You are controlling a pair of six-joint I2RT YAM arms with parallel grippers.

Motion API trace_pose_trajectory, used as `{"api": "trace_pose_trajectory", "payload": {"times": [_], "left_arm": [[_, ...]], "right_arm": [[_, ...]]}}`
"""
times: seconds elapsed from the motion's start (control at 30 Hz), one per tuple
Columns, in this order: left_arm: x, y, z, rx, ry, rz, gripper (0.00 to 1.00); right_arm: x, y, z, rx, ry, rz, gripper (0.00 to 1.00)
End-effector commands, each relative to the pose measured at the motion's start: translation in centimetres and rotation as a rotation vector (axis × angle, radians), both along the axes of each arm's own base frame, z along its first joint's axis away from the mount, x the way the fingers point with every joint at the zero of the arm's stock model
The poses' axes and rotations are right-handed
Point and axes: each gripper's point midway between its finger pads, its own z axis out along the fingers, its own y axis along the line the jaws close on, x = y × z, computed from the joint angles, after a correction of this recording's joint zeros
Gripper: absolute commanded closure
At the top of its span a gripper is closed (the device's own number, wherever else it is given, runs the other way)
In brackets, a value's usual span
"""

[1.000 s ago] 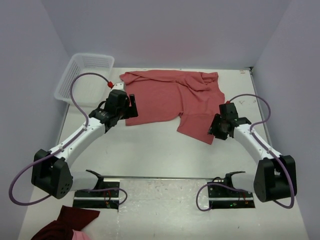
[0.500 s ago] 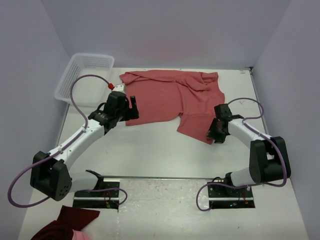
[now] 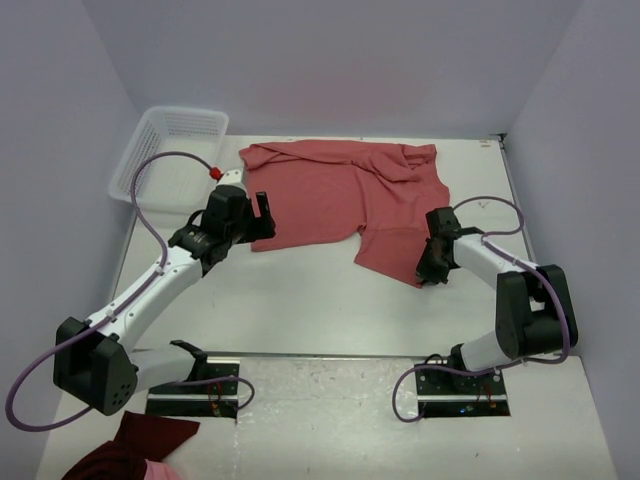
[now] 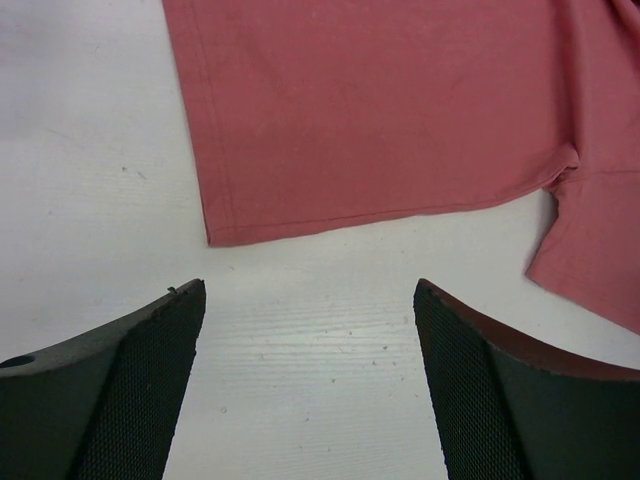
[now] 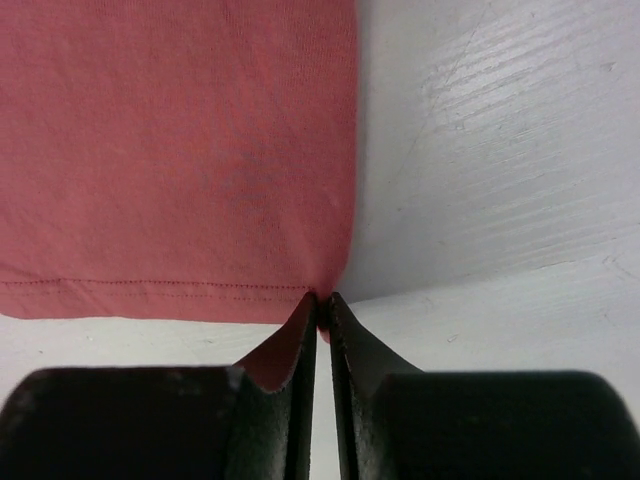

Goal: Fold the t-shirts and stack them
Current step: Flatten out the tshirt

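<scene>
One salmon-red t-shirt (image 3: 330, 195) lies spread, partly rumpled, on the far half of the white table (image 3: 300, 300). My left gripper (image 3: 258, 212) is open and empty. It hovers just in front of the shirt's near-left hem corner (image 4: 215, 238), and bare table shows between its fingers (image 4: 308, 292). My right gripper (image 3: 426, 272) is shut on the near-right corner of the shirt's hem, low on the table. In the right wrist view the jaws (image 5: 322, 300) pinch the stitched hem of the shirt (image 5: 170, 150).
A white plastic basket (image 3: 170, 150) stands at the far left of the table. A dark maroon cloth bundle with a pink patch (image 3: 135, 450) lies at the near left, below the arm bases. Grey walls close in the back and both sides.
My right gripper has dropped toward the shirt's near-right hem corner and shut on it. My left gripper has shifted slightly farther out along the shirt's left edge and stays open.
</scene>
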Motion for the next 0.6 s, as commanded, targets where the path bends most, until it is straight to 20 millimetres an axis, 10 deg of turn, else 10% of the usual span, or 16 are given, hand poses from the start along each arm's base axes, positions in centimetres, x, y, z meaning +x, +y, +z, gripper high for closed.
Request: {"api": "trace_pose_trajectory", "payload": {"times": [0.0, 0.57], "left_arm": [[0.4, 0.2, 0.6, -0.003, -0.037, 0.008, 0.15], [-0.1, 0.3, -6.3, 0.033, 0.167, 0.026, 0.15]], "right_arm": [[0.6, 0.5, 0.7, 0.014, -0.018, -0.012, 0.92], [2.5, 1.7, 6.8, -0.020, -0.248, 0.063, 1.00]]}}
